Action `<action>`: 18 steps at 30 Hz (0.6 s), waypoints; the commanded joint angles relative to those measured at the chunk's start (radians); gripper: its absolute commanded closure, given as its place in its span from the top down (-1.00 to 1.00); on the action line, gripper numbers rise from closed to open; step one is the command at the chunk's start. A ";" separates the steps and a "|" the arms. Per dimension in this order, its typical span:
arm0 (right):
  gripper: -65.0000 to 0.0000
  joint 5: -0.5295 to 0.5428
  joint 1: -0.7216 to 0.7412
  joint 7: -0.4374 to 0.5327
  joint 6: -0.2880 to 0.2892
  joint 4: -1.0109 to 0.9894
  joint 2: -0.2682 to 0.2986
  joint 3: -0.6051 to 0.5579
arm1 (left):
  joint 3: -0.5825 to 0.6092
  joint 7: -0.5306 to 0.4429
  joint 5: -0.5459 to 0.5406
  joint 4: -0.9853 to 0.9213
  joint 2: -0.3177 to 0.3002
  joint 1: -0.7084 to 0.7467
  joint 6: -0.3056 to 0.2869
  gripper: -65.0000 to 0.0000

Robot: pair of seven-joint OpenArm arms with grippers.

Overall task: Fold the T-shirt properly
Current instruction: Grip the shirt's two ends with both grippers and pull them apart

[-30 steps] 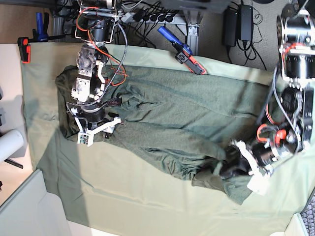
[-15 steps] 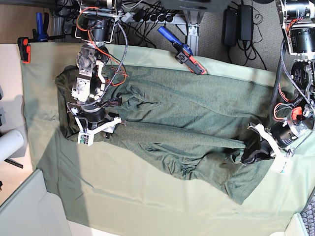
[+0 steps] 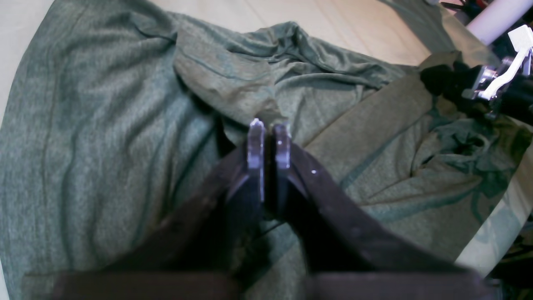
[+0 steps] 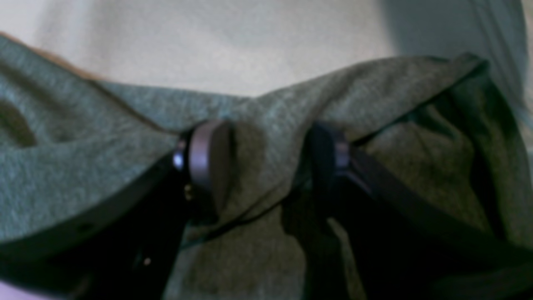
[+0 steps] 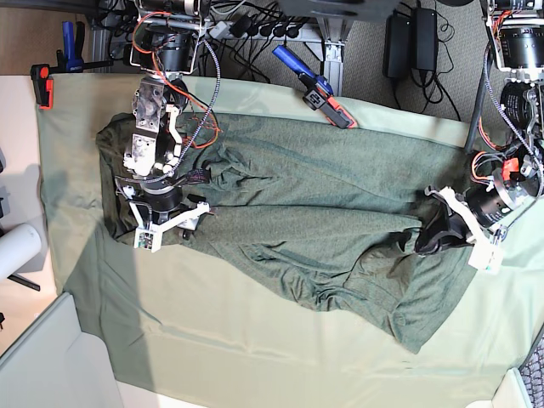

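The dark grey-green T-shirt [image 5: 323, 204] lies spread lengthwise over the pale table cloth [image 5: 212, 331], wrinkled and partly doubled along its near side. My right gripper [image 5: 170, 223] hovers over the shirt's left end. In the right wrist view its jaws stand wide apart [image 4: 266, 154] with a slack fold of the T-shirt [image 4: 270, 104] between them. My left gripper [image 5: 438, 231] is at the shirt's right end. In the left wrist view its fingertips [image 3: 256, 127] are a narrow slit apart, and a peaked fold of the T-shirt [image 3: 233, 83] reaches right up to them.
A blue-handled clamp [image 5: 314, 85] and an orange clamp [image 5: 41, 85] grip the table's far edge, with cables behind. A white roll [image 5: 17, 251] sticks out at the left. A pale board [image 5: 42, 357] sits at the near left corner.
My left arm moved from the bunched near-right corner toward the far side, drawing that end of the shirt out flatter. Its jaws show a slit. The right arm stayed still.
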 commanded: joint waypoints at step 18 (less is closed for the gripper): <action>-0.03 0.125 0.017 0.007 -0.022 0.076 0.138 0.183 | -0.111 -0.025 -0.124 0.066 -0.064 -0.025 -0.012 -0.01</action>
